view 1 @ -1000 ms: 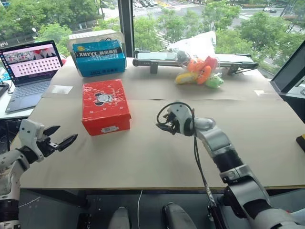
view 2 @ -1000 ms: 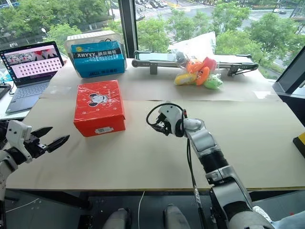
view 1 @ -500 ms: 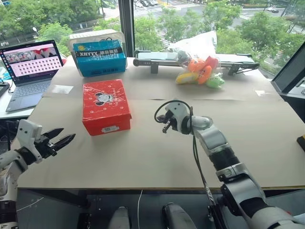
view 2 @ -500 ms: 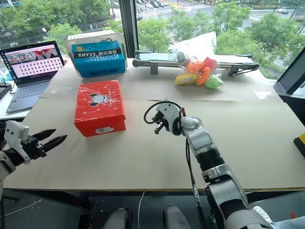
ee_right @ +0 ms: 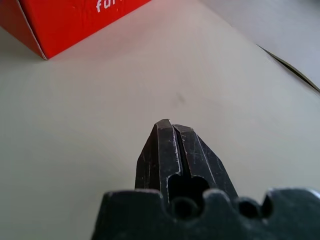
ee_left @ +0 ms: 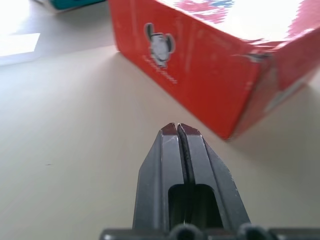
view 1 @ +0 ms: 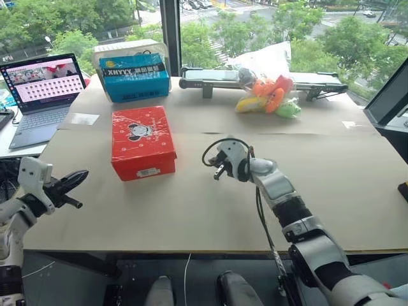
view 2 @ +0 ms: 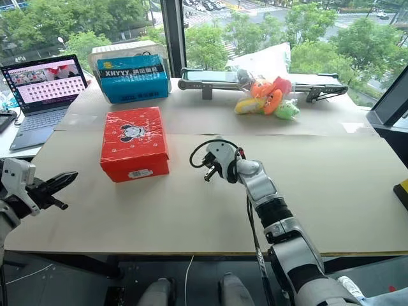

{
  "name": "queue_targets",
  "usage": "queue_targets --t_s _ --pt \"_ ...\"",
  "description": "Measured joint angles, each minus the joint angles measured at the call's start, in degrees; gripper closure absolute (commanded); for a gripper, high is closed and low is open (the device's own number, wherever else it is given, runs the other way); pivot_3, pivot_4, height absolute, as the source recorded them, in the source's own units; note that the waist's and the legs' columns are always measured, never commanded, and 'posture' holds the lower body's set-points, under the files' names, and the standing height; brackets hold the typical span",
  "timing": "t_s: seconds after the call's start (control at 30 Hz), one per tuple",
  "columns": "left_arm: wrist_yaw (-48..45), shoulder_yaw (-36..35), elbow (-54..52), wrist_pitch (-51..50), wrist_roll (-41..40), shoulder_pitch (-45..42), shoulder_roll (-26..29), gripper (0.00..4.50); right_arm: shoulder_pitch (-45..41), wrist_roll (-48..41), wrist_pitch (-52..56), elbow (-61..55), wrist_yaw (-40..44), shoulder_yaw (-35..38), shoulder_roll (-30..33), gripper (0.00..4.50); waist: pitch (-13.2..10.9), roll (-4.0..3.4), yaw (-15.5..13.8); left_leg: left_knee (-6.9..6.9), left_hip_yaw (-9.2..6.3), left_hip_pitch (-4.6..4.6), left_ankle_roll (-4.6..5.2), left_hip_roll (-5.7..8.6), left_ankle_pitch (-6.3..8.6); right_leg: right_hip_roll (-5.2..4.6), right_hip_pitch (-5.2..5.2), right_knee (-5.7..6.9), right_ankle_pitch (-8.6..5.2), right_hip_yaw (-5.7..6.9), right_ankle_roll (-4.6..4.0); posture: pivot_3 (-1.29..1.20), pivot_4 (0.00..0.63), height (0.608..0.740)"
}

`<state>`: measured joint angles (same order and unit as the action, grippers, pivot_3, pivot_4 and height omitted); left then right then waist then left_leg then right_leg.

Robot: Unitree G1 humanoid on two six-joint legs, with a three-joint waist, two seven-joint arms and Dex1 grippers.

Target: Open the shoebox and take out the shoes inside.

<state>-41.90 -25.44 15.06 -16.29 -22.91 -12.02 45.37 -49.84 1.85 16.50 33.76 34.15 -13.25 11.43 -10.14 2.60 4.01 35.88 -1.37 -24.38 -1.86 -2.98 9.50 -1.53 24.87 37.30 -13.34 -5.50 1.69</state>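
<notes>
From my seat at the controls, the left gripper sits nearest me, at about eight o'clock by the table's near left edge, its two black fingers pressed together with nothing between them. In its wrist view the fingers point at the near corner of the shoebox, with bare table between.

Further in, near the middle of the table, the right gripper hangs just above the surface, its fingers also pinched tight on nothing. It points toward nine o'clock, at the shoebox's right side, but stays apart from it.

The shoebox lies flat at about ten o'clock, lid on, a white label on its near end. I cannot see the shoes.

Beyond it at eleven o'clock stands a blue box, with a laptop open at the far left. At one o'clock lie orange and green plush toys.
</notes>
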Motion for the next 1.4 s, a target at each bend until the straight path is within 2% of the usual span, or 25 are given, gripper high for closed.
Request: queue_targets --t_s 0.13,0.37,0.43,0.63,0.9,1.1,1.4 --pt "12.03 1.47 -0.19 0.71 3.68 -5.04 -7.38 4.46 -4.33 2.71 -2.45 8.1 -5.46 -0.22 -3.96 4.5 0.02 0.03 -0.06 0.04 -0.01 0.0 -0.01 0.02 0.0 -0.03 -0.06 0.02 0.18 -0.01 -0.18 0.0 0.15 0.736" --pt "21.3 8.68 -10.15 -3.05 5.0 -5.07 -20.28 4.46 -7.92 3.64 -5.12 16.21 -9.76 0.33 -11.62 4.5 0.03 0.04 -0.03 0.04 -0.03 -0.08 -0.02 0.06 0.0 -0.06 0.05 0.24 0.23 -0.03 -0.19 0.0 0.15 0.736" --pt "22.07 10.93 -12.66 -4.66 5.1 -4.96 -21.79 4.46 -9.12 3.77 -5.79 18.55 -11.37 0.57 -13.63 4.5 0.03 0.04 -0.01 0.05 -0.05 -0.05 -0.02 0.06 0.0 -0.05 0.07 0.34 0.23 -0.03 -0.2 0.0 0.15 0.736" --pt "23.47 11.05 -14.27 -6.44 5.73 -4.58 -22.95 4.46 -12.23 3.91 -6.17 23.01 -13.4 2.53 -16.13 4.5 0.03 0.04 0.41 0.1 -0.08 0.07 -0.02 0.06 -0.01 0.06 0.06 0.43 0.25 -0.06 -0.23 0.0 0.15 0.736" --pt "23.51 10.97 -14.41 -7.52 6.31 -4.87 -22.89 4.46 -11.89 4.93 -6.14 22.46 -13.26 2.51 -16.87 4.5 0.03 0.04 0.53 0.1 -0.11 0.06 -0.02 0.06 -0.01 0.07 0.04 0.41 0.24 -0.05 -0.24 0.0 0.15 0.736" --pt "22.48 12.35 -17.29 -9.57 6.31 -4.11 -23.33 4.46 -3.52 6.47 -3.02 9.93 -10.55 2.11 -14.74 4.5 0.03 0.04 0.1 0.1 -0.12 0.02 -0.02 0.07 -0.01 0.05 0.02 0.36 0.23 -0.03 -0.22 0.0 0.15 0.736" --pt "17.58 15.32 -28.44 -17.26 2.78 1.09 -23.39 4.46 12.39 8.56 18.0 -25.19 -8.75 0.46 -8.5 4.5 0.03 0.03 -0.45 0.13 -0.12 0.01 -0.03 0.12 -0.01 -0.01 -0.01 0.36 0.09 -0.03 0.01 0.0 0.15 0.736"
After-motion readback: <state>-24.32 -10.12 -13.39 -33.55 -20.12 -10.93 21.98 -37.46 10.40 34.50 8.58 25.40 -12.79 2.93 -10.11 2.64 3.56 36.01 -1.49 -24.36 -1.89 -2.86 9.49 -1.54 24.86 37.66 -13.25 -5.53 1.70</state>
